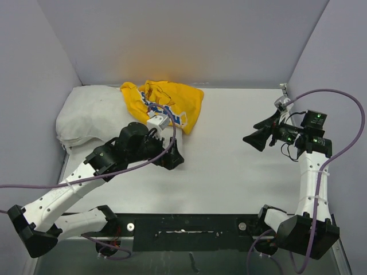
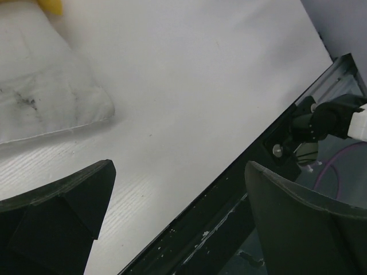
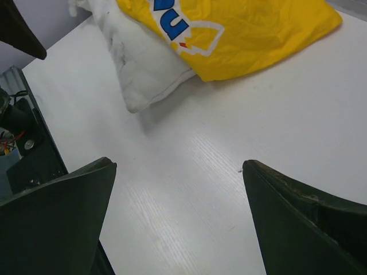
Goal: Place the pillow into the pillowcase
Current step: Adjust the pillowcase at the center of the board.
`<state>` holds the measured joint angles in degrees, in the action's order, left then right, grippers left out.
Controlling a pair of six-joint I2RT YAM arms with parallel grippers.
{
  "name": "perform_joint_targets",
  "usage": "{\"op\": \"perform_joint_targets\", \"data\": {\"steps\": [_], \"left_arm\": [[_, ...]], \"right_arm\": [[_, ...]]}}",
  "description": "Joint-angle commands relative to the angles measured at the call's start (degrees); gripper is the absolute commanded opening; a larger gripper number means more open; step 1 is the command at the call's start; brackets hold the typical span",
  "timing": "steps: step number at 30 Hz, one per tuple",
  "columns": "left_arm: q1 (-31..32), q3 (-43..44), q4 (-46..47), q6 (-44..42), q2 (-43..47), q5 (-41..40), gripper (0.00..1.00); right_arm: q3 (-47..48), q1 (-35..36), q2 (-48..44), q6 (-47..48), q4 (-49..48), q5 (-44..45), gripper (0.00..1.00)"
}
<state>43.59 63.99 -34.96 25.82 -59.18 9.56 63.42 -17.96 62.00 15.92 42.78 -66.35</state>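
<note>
I note the pillow (image 1: 86,117) as white with faint grey smudges, the pillowcase (image 1: 178,103) as bright yellow with blue, white-edged lettering, the table (image 1: 229,154) as plain white, and the walls (image 1: 183,40) as pale grey.

The table (image 1: 241,143) before me was white, with a faint wood grain. The pillow (image 1: 86,117) lay wrinkled in its far left corner. The pillowcase (image 1: 183,103) lay crumpled just to the right, one edge draped over the pillow's end, the rest resting on the tabletop along the far side.
</note>
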Motion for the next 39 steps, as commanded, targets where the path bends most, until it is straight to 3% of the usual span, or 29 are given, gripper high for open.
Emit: {"op": "perform_joint_targets", "data": {"steps": [1,3,5,8,12,16,18,22,30,32,33,37,38,39], "left_arm": [[3.5,1.7,2.6,-1.6,-0.9,-12.1,0.98],[-1.7,0.8,5.4,0.3,-1.0,-4.7,0.98],[-10.9,-0.5,9.3,4.8,-1.5,4.8,0.97],[-21.9,-1.4,15.6,14.0,-3.3,14.8,0.91],[-24.9,3.7,12.0,18.1,-6.6,6.7,0.91],[-25.3,10.8,-0.6,19.9,-11.8,-8.7,0.91],[-25.9,12.9,-2.5,19.1,-14.3,-11.9,0.91],[-28.0,12.1,3.3,18.0,-17.0,-10.0,0.9],[-33.2,8.7,20.6,16.7,-24.8,2.1,0.89],[-33.9,9.7,23.5,15.7,-27.2,3.4,0.82],[-34.1,11.2,24.1,15.2,-28.5,4.7,0.73],[-33.5,16.2,28.0,15.3,-32.6,14.6,0.12],[-32.5,17.6,29.0,15.4,-33.2,16.9,0.02],[-31.0,19.3,29.6,14.8,-33.5,18.6,0.0]], "right_arm": [[-0.8,-0.7,-1.8,9.0,-1.5,-10.8,0.98],[-1.0,-0.7,-1.9,10.7,-1.2,-11.4,0.98],[-1.1,-0.8,-1.8,12.0,-0.9,-12.1,0.98],[-1.1,-0.9,-1.7,13.0,-0.9,-12.6,0.98],[-1.4,-1.0,-1.8,14.0,-0.8,-11.2,0.98],[-1.8,-1.1,-2.4,14.5,-0.7,-10.2,0.98],[-2.0,-1.1,-2.5,14.6,-0.7,-10.2,0.98],[-2.2,-1.1,-2.2,14.4,-0.9,-10.0,0.98],[-1.5,-1.1,-1.1,15.2,-0.2,-9.1,0.98],[-1.5,-1.2,-0.6,15.3,-0.1,-9.1,0.98],[-1.5,-1.2,-0.4,15.4,-0.1,-9.1,0.98],[-0.8,-1.2,0.3,16.4,0.4,-9.0,0.98],[-0.3,-1.1,0.7,16.8,0.7,-9.0,0.98],[0.3,-1.0,1.3,17.4,1.2,-9.0,0.98]]}}
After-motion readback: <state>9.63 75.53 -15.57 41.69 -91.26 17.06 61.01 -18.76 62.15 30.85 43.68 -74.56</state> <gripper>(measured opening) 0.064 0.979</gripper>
